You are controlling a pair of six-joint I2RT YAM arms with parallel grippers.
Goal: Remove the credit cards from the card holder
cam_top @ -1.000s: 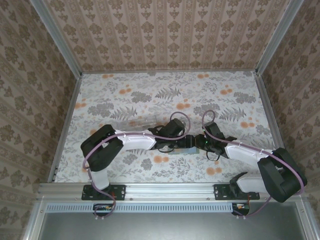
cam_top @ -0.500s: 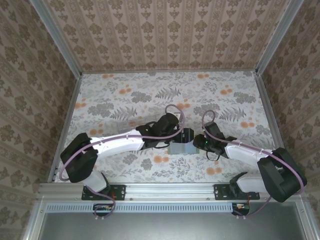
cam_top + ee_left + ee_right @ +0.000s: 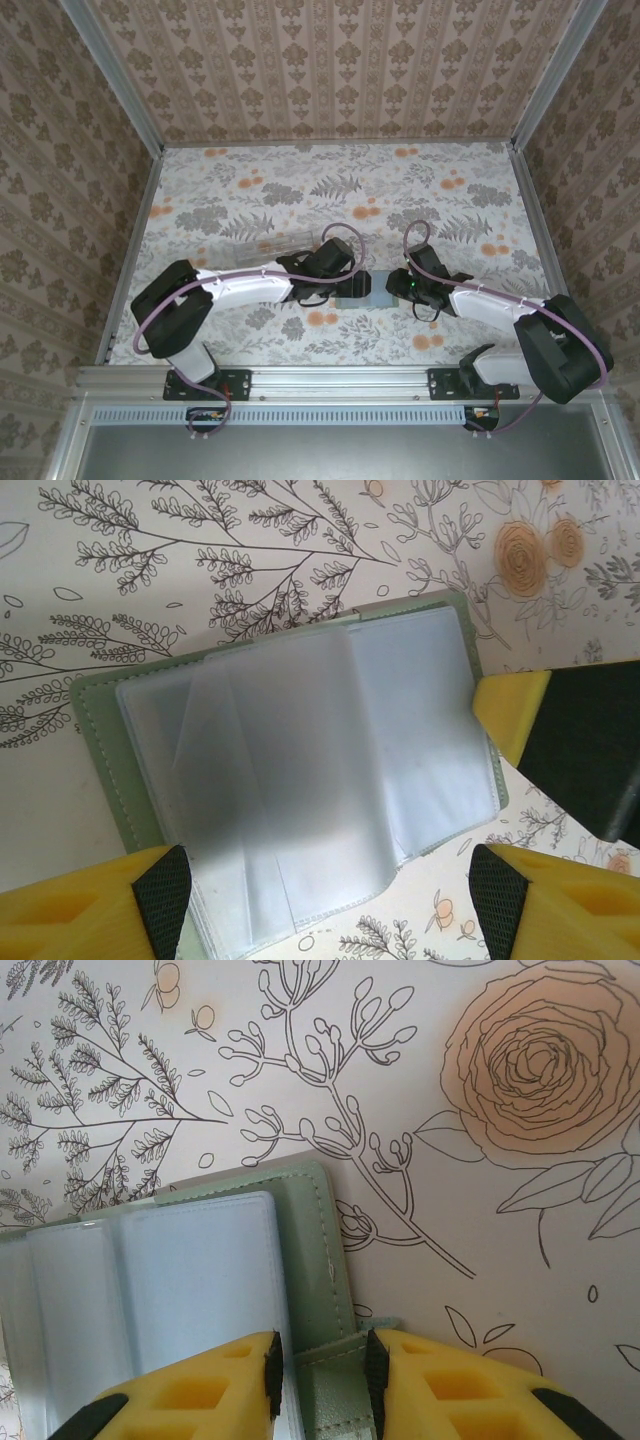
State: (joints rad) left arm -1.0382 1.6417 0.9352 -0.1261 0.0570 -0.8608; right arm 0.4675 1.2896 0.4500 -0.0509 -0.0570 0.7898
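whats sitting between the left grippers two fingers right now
Left wrist view: the open card holder, its frosted pages showing, lies between the spread fingers of the left gripper; a sliver of bare table shows beside one finger.

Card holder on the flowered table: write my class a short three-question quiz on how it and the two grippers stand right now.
1. True or false: the card holder lies open.
2. The right gripper is: A open, holding nothing; B shut on the card holder's edge; C lifted well away from it.
3. Fill in: the ___ gripper hangs open over the holder.
Key: 1 true; 2 A; 3 left gripper.
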